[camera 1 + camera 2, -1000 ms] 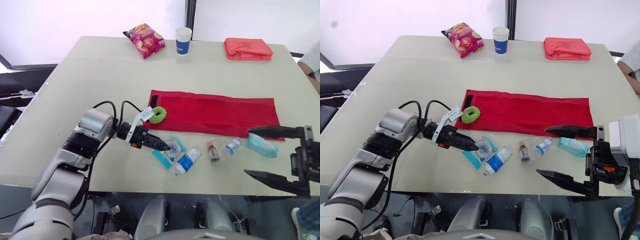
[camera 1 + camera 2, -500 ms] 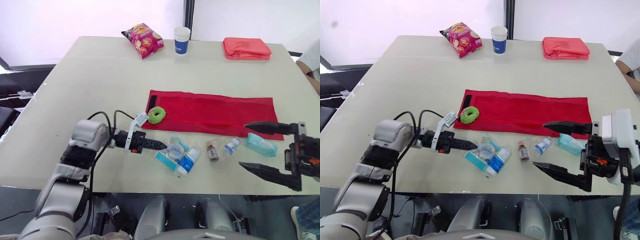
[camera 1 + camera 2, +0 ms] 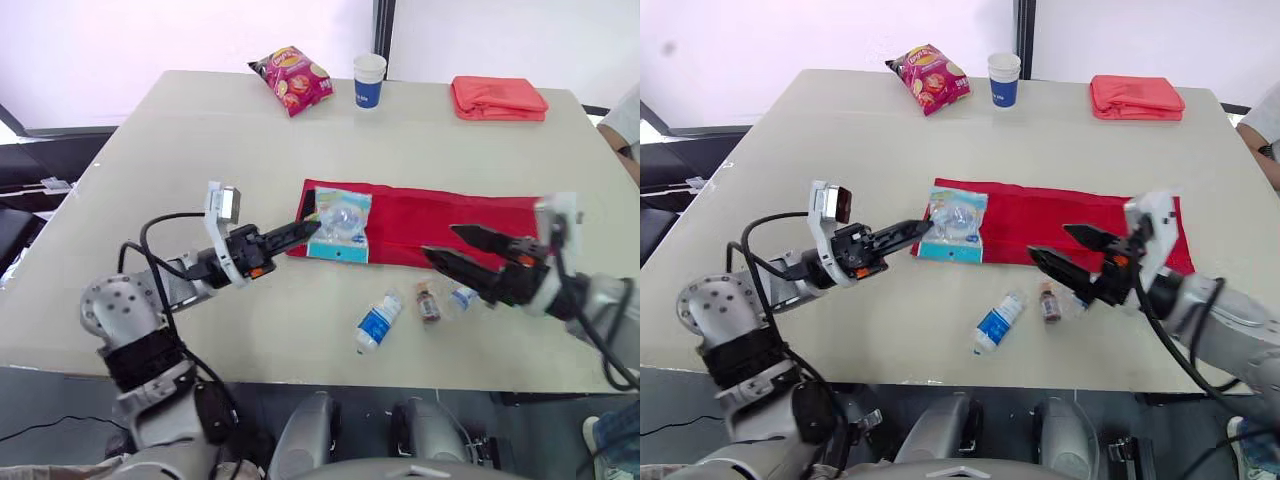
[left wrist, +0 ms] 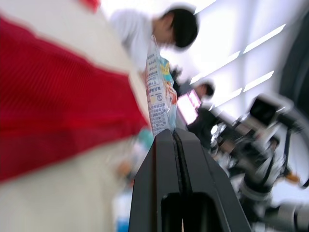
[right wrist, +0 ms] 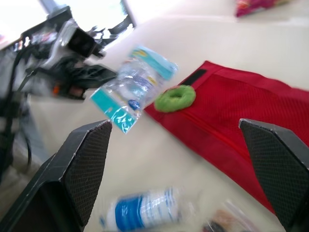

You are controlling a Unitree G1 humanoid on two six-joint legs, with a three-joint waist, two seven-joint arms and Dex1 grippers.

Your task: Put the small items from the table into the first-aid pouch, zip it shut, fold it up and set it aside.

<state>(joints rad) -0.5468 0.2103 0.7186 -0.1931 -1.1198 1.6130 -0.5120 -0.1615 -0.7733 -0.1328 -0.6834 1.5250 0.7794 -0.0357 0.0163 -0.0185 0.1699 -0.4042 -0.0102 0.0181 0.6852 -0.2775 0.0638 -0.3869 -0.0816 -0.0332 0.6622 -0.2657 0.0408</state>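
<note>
Plastic packet (image 3: 341, 225) in left hand (image 3: 313, 227), near pouch (image 3: 410, 213).

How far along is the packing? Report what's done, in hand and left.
Done: nothing visibly packed; the long red fabric pouch lies flat and unfolded. In hand: the left gripper holds a clear plastic packet with a teal edge above the pouch's end; the right gripper hovers open. Left: the blue-labelled bottle, small brown vial and other small items, then zipping, folding, setting aside.
</note>
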